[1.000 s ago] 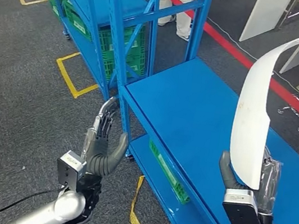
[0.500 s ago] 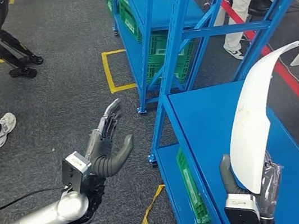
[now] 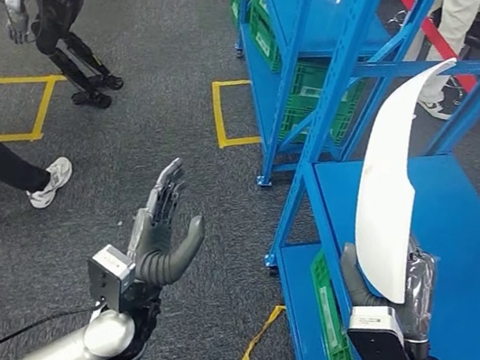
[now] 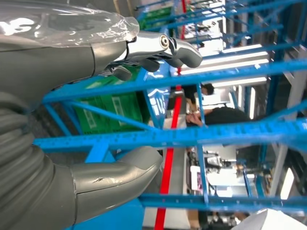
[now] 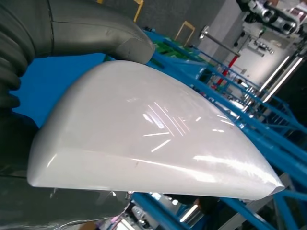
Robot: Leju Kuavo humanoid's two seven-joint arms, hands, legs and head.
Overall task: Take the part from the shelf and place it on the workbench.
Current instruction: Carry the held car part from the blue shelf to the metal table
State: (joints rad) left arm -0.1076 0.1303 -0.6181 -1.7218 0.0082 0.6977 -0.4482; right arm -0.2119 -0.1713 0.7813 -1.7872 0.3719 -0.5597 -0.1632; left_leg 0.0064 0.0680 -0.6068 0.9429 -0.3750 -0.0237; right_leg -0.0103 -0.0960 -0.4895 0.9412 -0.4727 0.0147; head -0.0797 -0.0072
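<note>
In the head view, the part (image 3: 388,185) is a smooth white curved panel, broad at its base and tapering to a bent tip at the top, with a faint mark on its face. It stands upright in the right hand (image 3: 382,289), whose thumb is at its left edge while the fingers back it from behind, above the blue shelf (image 3: 458,260). On the lower tier just beside that hand lies a green crate (image 3: 332,318); more green crates (image 3: 319,97) sit in the farther blue rack. The left hand (image 3: 160,231) is raised over the grey carpet, fingers apart and holding nothing.

The left wrist view shows that hand's thumb and fingers spread, with blue rack beams beyond.

The right wrist view shows the glossy white part (image 5: 145,139) lying against the hand, the thumb (image 5: 105,36) clamped on its edge.
</note>
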